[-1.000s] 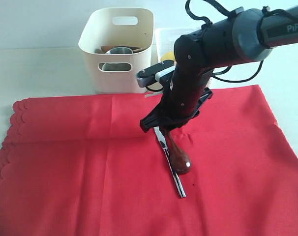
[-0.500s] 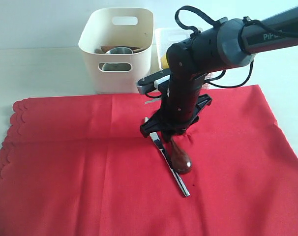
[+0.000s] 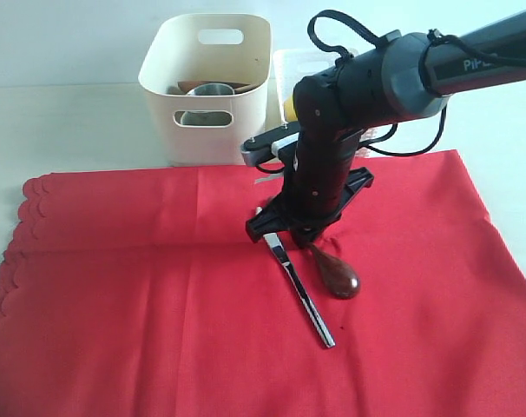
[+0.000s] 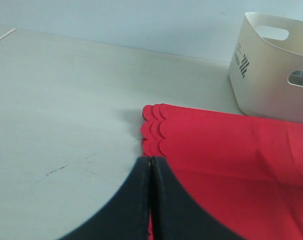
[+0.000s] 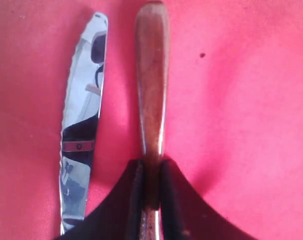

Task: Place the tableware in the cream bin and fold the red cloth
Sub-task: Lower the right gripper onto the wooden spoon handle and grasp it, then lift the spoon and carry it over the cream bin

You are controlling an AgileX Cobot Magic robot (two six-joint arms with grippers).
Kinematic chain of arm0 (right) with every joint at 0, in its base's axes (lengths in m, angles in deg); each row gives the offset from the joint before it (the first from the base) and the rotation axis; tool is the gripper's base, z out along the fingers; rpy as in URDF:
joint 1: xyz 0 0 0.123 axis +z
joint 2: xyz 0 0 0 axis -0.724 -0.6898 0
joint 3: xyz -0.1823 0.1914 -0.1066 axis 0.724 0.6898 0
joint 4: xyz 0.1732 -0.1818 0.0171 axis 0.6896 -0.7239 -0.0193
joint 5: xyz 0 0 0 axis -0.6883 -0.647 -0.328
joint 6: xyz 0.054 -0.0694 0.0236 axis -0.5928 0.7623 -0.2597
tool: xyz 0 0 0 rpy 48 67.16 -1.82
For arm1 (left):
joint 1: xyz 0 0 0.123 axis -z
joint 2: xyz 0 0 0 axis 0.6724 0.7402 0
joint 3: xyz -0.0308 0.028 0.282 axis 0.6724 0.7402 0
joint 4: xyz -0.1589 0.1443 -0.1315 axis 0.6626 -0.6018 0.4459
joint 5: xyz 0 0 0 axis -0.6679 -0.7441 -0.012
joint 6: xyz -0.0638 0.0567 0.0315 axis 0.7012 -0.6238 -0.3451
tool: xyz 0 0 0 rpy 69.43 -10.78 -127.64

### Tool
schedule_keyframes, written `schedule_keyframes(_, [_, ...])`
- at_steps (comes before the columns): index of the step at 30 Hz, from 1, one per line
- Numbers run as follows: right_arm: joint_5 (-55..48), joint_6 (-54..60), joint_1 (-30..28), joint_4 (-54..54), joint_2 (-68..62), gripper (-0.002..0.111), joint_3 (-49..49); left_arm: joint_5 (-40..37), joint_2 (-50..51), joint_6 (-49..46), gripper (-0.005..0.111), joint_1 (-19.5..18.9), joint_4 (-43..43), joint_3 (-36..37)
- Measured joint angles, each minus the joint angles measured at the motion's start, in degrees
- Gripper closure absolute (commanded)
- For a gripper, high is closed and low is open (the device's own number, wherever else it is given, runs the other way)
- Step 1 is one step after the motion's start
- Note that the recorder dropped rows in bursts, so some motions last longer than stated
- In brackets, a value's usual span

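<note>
The red cloth [image 3: 141, 287] lies spread flat over the table, its scalloped edge [image 4: 154, 127] at the left. On it rest a steel table knife [image 3: 299, 291] and a dark brown wooden spoon [image 3: 337, 276], side by side. My right gripper [image 3: 289, 233] points down at the cloth and is shut on the spoon's handle [image 5: 151, 95], with the knife [image 5: 81, 130] just beside its fingers. The cream bin [image 3: 207, 87] stands behind the cloth with a steel cup [image 3: 209, 91] inside. My left gripper [image 4: 150, 161] is shut and empty, held well above the table, facing the scalloped corner.
A white basket [image 3: 293, 65] with something yellow [image 3: 289, 106] stands behind my right arm, next to the bin. Bare pale table [image 4: 56, 100] stretches beyond the cloth's left edge.
My right jaws have closed onto the spoon's handle. The spoon's bowl has swung to the right, away from the knife. The left gripper has stayed put.
</note>
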Motion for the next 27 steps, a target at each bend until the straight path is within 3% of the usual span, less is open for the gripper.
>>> schedule_keyframes(15, [-3.49, -0.12, 0.0, -0.94, 1.73, 0.108, 0.08, 0.0, 0.0, 0.0, 0.107, 0.0, 0.0, 0.0])
schedule_keyframes(27, [-0.73, 0.35, 0.0, -2.61, 12.91, 0.108, 0.19, 0.0, 0.0, 0.0, 0.107, 0.0, 0.0, 0.0])
